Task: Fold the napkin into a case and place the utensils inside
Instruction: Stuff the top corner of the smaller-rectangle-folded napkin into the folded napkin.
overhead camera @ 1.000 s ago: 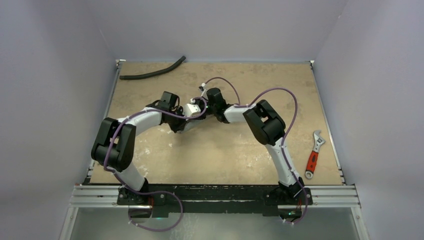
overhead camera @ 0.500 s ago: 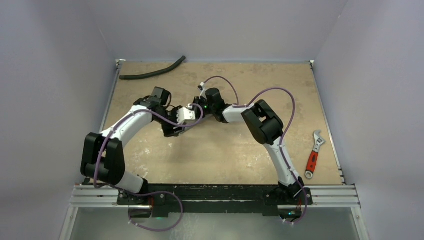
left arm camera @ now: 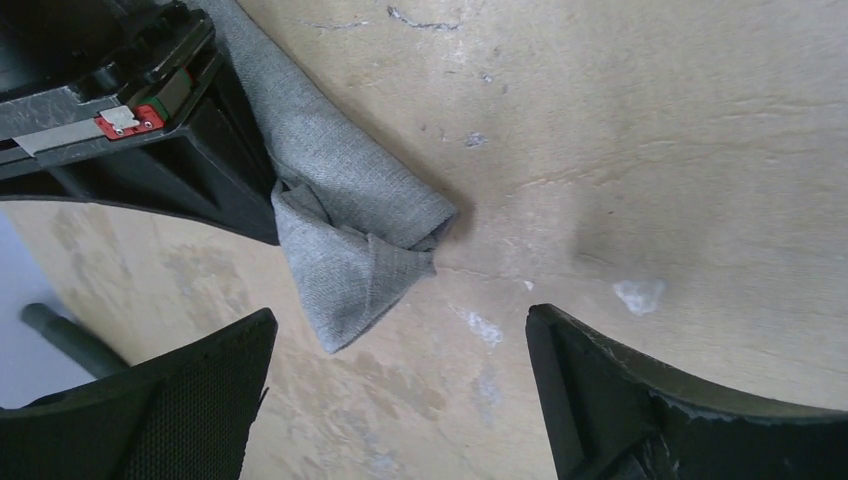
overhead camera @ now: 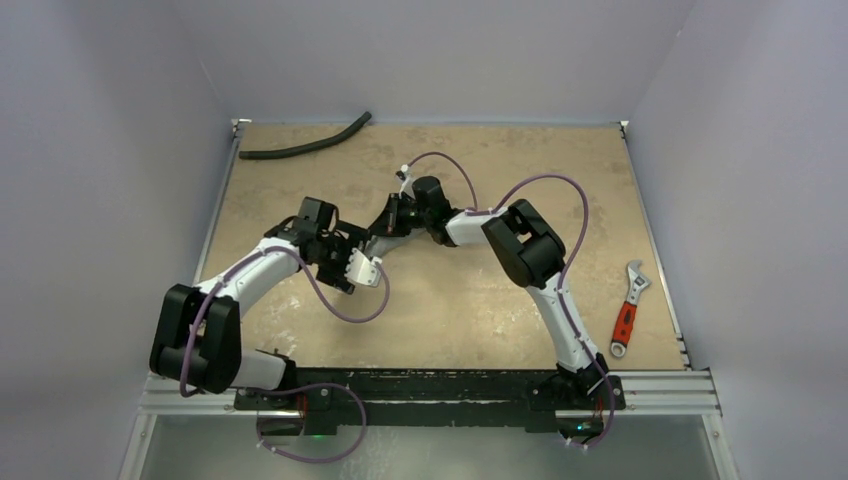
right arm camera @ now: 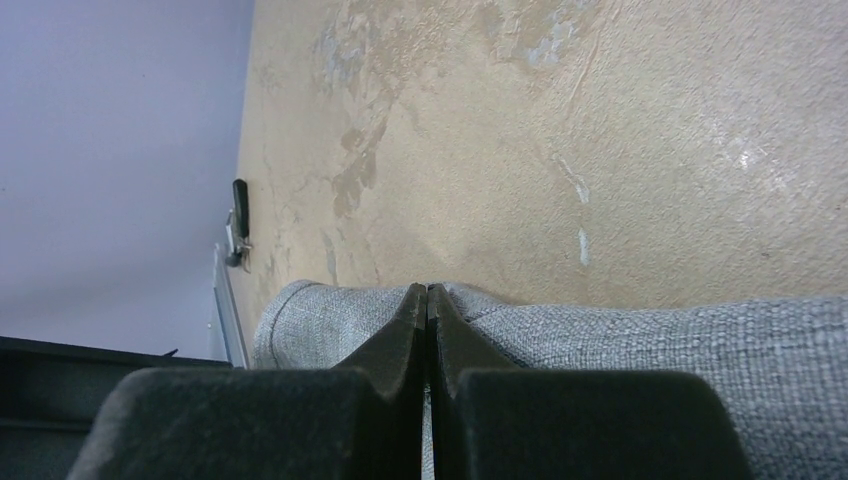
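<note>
Change: left pincer point(left arm camera: 398, 325) has just let go and risen a little. Its jaws are now wide apart and empty. The napkin point(left arm camera: 345, 235) lies bunched mid-table point(left arm camera: 650, 150), its loose end down and the other end pinched in the clenched right pincer point(right arm camera: 428, 298). Probably a regrip: cloth crumpled, no case formed yet, utensils not in view.

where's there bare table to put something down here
Bare: the near-middle table between the arm bases, and the far right corner beyond the wrench. Far left holds the hose. Crowded: the centre, where the open left gripper and the right gripper pinching the napkin meet.
</note>
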Controlling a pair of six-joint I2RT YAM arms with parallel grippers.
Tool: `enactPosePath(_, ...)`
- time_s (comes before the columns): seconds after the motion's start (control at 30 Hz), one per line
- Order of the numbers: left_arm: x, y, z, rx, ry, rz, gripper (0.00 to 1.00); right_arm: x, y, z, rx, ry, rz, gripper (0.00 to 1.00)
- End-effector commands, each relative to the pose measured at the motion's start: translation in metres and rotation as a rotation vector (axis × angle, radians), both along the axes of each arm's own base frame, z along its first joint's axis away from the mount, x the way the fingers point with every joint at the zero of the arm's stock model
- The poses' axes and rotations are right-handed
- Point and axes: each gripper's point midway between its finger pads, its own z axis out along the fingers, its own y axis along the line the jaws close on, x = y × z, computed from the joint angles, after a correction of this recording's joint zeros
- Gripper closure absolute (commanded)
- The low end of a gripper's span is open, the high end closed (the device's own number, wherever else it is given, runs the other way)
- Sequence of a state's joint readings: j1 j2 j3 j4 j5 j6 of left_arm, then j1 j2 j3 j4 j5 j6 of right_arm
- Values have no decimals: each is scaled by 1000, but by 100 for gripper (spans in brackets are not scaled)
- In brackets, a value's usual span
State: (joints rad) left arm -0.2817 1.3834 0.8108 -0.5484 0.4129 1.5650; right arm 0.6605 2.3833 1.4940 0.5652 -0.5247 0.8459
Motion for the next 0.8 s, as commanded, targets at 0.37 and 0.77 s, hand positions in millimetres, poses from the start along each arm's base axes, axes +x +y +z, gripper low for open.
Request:
enactPosePath(0.37,-27,-25,-43,110,-79,-253,4,-103,-32,-98,-155,243,112,100)
enactPosePath(0.77,-59,-15,-50,103,-115,-296,11,-145,-27,-99,-166,287,217,100)
